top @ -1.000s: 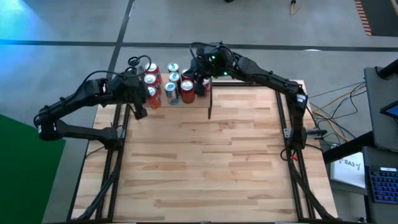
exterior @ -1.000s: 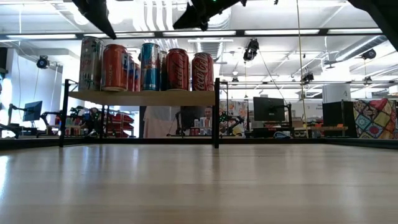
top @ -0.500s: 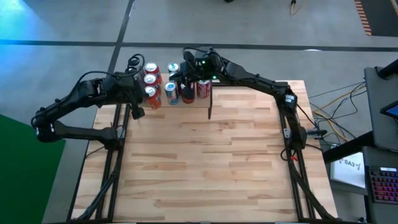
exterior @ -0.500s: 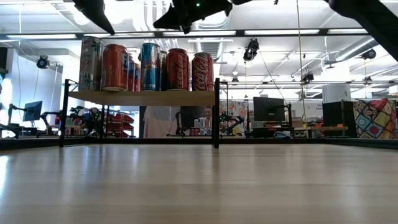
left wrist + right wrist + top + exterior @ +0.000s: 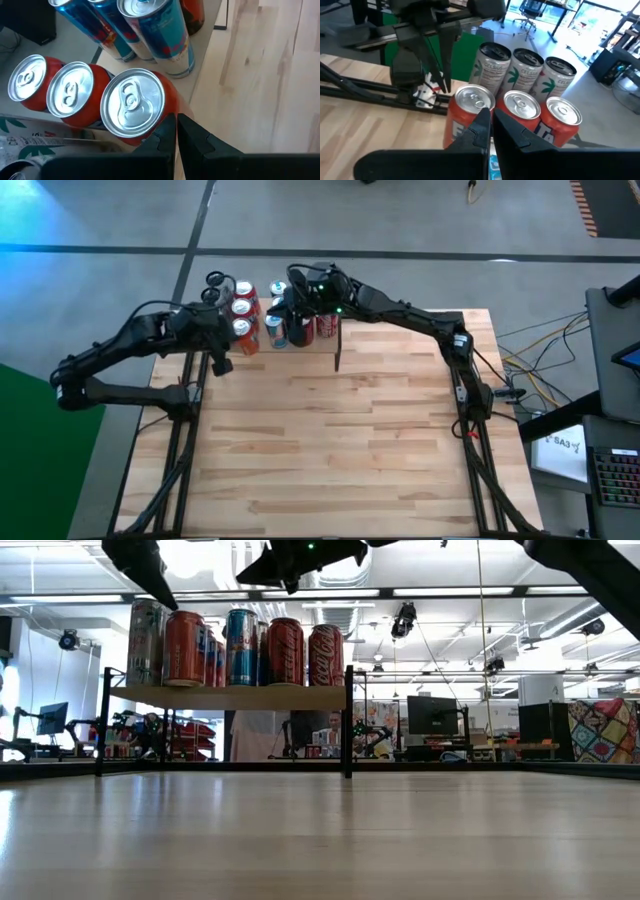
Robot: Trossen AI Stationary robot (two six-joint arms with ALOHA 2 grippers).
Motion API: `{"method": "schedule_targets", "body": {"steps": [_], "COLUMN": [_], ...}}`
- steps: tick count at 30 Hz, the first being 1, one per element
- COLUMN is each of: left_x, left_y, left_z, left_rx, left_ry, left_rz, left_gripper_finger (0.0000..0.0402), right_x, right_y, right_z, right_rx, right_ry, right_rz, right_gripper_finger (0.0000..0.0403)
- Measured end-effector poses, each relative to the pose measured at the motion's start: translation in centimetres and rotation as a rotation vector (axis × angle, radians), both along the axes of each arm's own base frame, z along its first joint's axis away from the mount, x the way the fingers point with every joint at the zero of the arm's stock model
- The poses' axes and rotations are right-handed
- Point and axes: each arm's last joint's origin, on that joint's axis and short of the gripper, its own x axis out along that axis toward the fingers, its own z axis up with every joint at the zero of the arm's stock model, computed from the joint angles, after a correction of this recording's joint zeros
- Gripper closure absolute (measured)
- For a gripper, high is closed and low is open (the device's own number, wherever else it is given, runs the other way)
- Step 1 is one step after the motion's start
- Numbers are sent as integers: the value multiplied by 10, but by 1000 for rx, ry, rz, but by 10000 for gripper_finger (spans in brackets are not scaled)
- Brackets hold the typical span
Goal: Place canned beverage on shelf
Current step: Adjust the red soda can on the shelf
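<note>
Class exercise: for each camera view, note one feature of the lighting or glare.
High view: cyan glow in the floor's corner. Low view: bright ceiling lights silhouette the dark right gripper. Left wrist view: shiny silver lid of the orange can catches light. Right wrist view: bright daylit room behind.

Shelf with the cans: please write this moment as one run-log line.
shelf: cans upright in rows | left gripper: shut, empty, at shelf's left end | right gripper: shut, empty, above cans | table: no can

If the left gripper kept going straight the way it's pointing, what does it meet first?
Likely the nearest orange can: the left gripper, shut, points at its rim edge from just above. Depth is unclear; it might slip past onto the shelf.
</note>
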Motion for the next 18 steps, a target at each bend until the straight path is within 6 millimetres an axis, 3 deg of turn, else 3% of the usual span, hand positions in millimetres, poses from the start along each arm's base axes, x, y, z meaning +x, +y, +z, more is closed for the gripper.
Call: {"method": "schedule_targets", "body": {"steps": [9,14,18], "left_x": [-2,6,13], "left_y": [-1,3,5], "left_z": [1,7,2], "left_rx": [6,48,60], "left_ry": [-25,-123,-87], "left_rz": [8,6,-16], "left_gripper_finger": [402,402,402], "right_x": [1,1,0], "right_y": [4,4,4], "right_z": [-1,-2,-4], "right_rx": [14,29,30], "right_ry": [10,24,38], "right_rz": [-2,-6,-5], "right_gripper_finger": [394,394,394]}}
